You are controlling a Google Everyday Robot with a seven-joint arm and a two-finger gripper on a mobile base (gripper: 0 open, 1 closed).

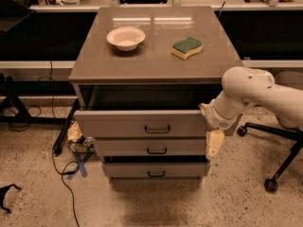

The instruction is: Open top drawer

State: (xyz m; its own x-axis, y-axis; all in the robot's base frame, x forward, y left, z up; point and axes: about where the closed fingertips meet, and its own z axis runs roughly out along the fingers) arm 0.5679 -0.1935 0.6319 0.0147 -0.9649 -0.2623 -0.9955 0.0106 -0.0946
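Note:
The top drawer (142, 123) is a wide grey-beige panel with a small dark bail handle (157, 129) at its centre. It stands pulled out from the cabinet, with a dark gap above its front edge. The two lower drawers (150, 148) sit further in. My gripper (213, 143) hangs at the right end of the drawer fronts, beside the top drawer's right corner, away from the handle. My white arm (255, 96) comes in from the right.
A white bowl (125, 37) and a green-and-yellow sponge (186, 48) lie on the cabinet top (156, 67). An office chair base (274, 174) stands at the right. Cables (66, 174) and tape lie on the floor at the left.

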